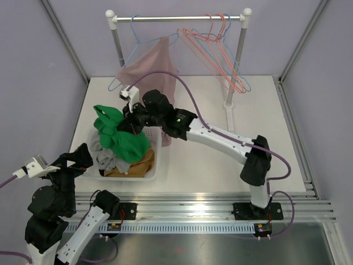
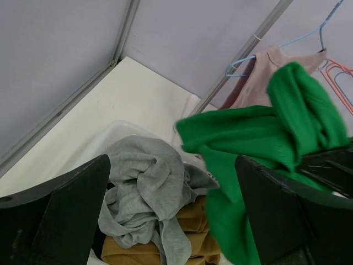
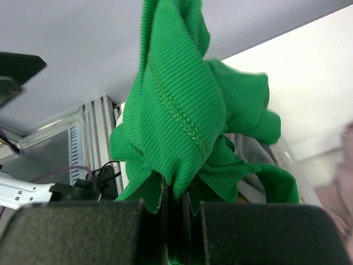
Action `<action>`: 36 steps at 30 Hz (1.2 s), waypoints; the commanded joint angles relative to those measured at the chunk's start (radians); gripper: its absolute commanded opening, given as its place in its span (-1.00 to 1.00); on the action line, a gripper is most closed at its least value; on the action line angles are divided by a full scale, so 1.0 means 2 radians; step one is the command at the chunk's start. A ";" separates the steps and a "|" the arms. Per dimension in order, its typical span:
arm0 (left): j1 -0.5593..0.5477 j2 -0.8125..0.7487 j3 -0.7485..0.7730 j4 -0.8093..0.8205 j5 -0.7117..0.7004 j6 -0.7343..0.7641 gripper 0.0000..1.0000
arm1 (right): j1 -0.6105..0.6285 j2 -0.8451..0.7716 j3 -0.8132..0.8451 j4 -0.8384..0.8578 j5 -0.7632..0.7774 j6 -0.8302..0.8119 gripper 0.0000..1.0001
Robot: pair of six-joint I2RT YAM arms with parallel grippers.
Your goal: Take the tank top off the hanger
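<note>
- One white basket [image 1: 158, 157] sits on the table's left side, in front of the left arm.
- Two garments lie inside it: a crumpled grey one [image 1: 103, 159] towards the left, and a brown one [image 1: 139, 165] low at the near side, partly under the grey.
- Right gripper [image 3: 175, 199]: fingers pressed together on a fold of the green ribbed top [image 3: 176, 110]. The top is off any hanger, bunched and hanging over the basket, its lower part draping onto the pile.
- Left gripper [image 2: 176, 215]: fingers spread wide, holding nothing, near the basket's near-left corner.
- A mauve top [image 1: 157, 66] hangs askew on a blue hanger [image 1: 134, 33] on the rail [image 1: 176, 18]; several bare hangers [image 1: 220, 49] hang to the right.
</note>
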 commanded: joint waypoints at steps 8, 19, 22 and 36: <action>0.004 -0.010 0.000 0.018 -0.032 -0.013 0.98 | 0.003 0.194 -0.006 0.052 -0.086 0.008 -1.00; 0.004 -0.016 0.002 0.013 -0.033 -0.018 0.98 | 0.002 0.250 0.002 -0.032 -0.084 0.019 -1.00; 0.004 -0.007 0.009 0.008 -0.031 -0.021 0.98 | 0.002 0.209 0.012 -0.047 -0.076 0.019 -0.48; 0.004 0.124 0.147 -0.035 0.026 0.004 0.98 | 0.002 0.067 0.042 -0.097 -0.022 -0.006 0.99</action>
